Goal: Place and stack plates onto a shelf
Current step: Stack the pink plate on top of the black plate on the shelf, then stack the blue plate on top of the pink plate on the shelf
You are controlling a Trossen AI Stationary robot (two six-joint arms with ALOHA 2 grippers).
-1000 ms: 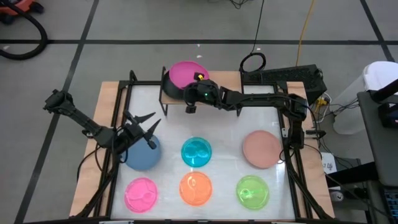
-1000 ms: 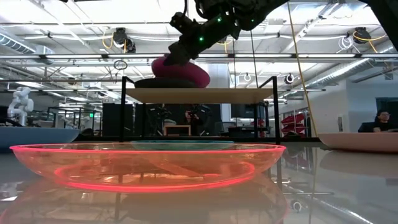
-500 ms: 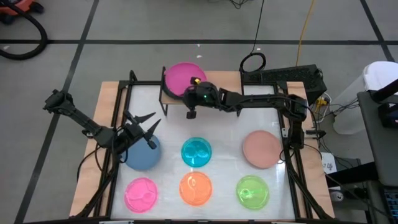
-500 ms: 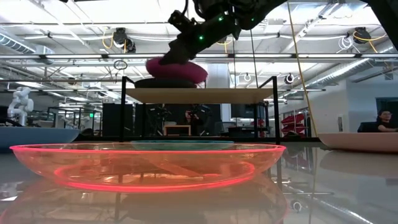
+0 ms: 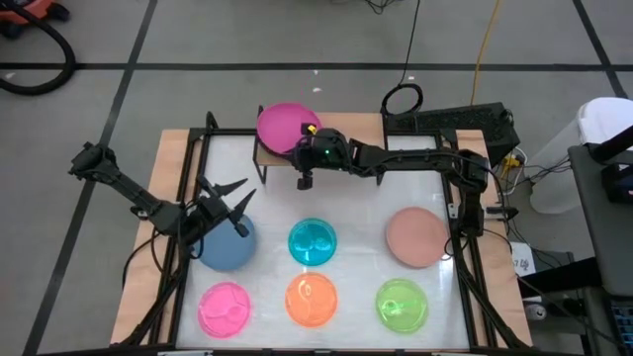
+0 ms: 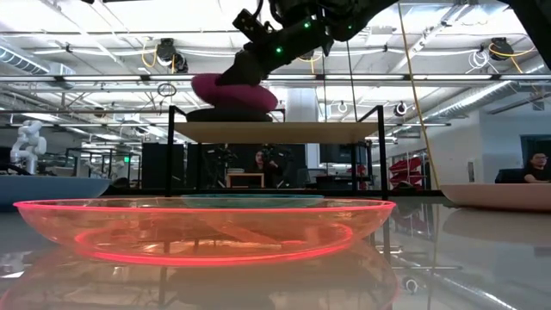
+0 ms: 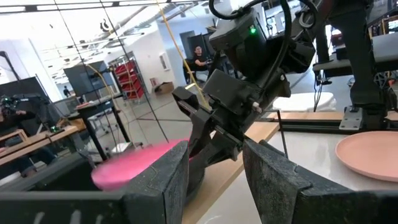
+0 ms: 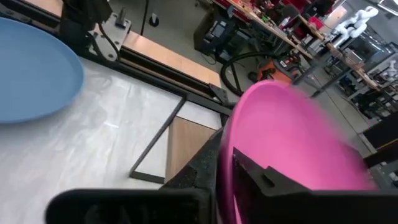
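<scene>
The magenta plate [image 5: 282,126] hangs tilted over the low wooden shelf [image 6: 275,131] at the table's far edge, just above a dark grey plate [image 6: 225,113] that lies on the board. My right gripper [image 5: 307,143] is shut on the magenta plate, which fills the lower right of the right wrist view [image 8: 292,143]. My left gripper [image 5: 223,201] waits open above the blue plate [image 5: 226,245] at the table's left. Its wrist view shows the right gripper and the magenta plate [image 7: 140,163] beyond its own fingers. My right gripper pinches the magenta plate's rim [image 8: 227,155] on the side toward the table's right, one finger on the upper face and one underneath. It comes slanting down from the right. The plate is tilted above the dark grey plate; whether the two touch, I cannot tell.
On the white table lie a cyan plate [image 5: 313,242], an orange one [image 5: 312,300], a green one [image 5: 401,305], a translucent pink one [image 5: 225,309] and a dusty pink one [image 5: 415,237]. The orange plate [image 6: 207,228] fills the low view's foreground. People show in the room behind.
My right gripper has carried the magenta plate toward the table's left, farther over the shelf and the dark grey plate, staying shut on its rim. The plate has stayed tilted. My left arm has kept still.
</scene>
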